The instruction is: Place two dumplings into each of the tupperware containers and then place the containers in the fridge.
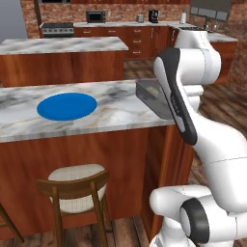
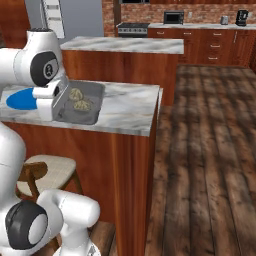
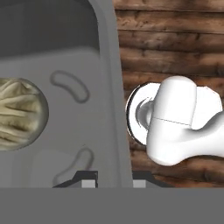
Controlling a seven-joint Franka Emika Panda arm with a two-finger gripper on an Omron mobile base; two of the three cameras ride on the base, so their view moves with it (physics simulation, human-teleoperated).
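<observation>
A pale grey see-through tupperware container (image 2: pixel 92 102) hangs just over the right end of the marble counter (image 2: pixel 127 107), with my gripper (image 2: pixel 54 104) shut on its near wall. Two tan wrinkled dumplings (image 2: pixel 76 93) (image 2: pixel 83 105) lie inside it. In the hand view the container's wall (image 3: pixel 114 87) runs up from between my gripper (image 3: pixel 114 181) tips, and one dumpling (image 3: pixel 19 113) shows at the left. In the left base view the container (image 1: pixel 150 94) looks tilted, partly behind my forearm. The grey fridge (image 2: pixel 75 20) stands far back on the left, with pale shelves showing beside it.
A round blue plate (image 1: pixel 66 106) lies on the counter to the left of the container. A wooden chair (image 1: pixel 72 188) stands under the counter's front edge. A second island (image 1: pixel 62 46) lies behind, and open wood floor (image 2: pixel 210 150) stretches to the right.
</observation>
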